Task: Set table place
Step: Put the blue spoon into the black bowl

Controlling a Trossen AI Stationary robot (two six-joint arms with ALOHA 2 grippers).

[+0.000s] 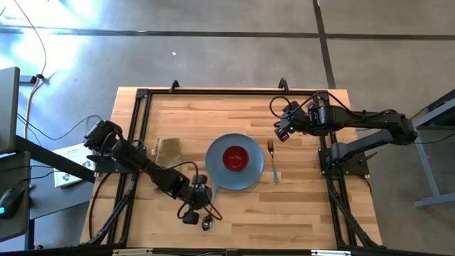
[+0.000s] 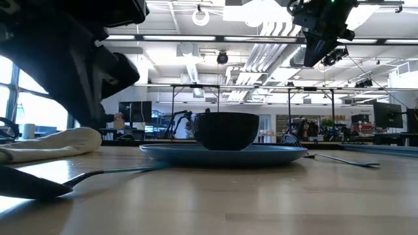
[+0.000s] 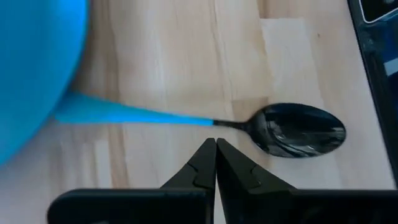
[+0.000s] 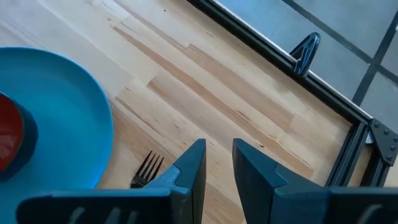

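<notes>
On the table (image 1: pixel 298 213), a red bowl (image 1: pixel 235 158) sits in the plate (image 1: pixel 220 181) at centre, fork (image 1: pixel 273 161) just right, cloth (image 1: pixel 168 148) left. Near the front edge lies the spoon (image 3: pixel 292 129); the left claw (image 3: pixel 216 163), fingers pressed together, hovers beside it. Right claw (image 4: pixel 216 167), narrowly parted, hangs far right.

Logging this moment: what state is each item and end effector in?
plate: flat on the table, holding the bowl
bowl: upright, centred on plate
fork: flat, right of plate
spoon: flat, handle touching plate
cloth: folded
left end effector: shut, empty
right end effector: open, empty
</notes>
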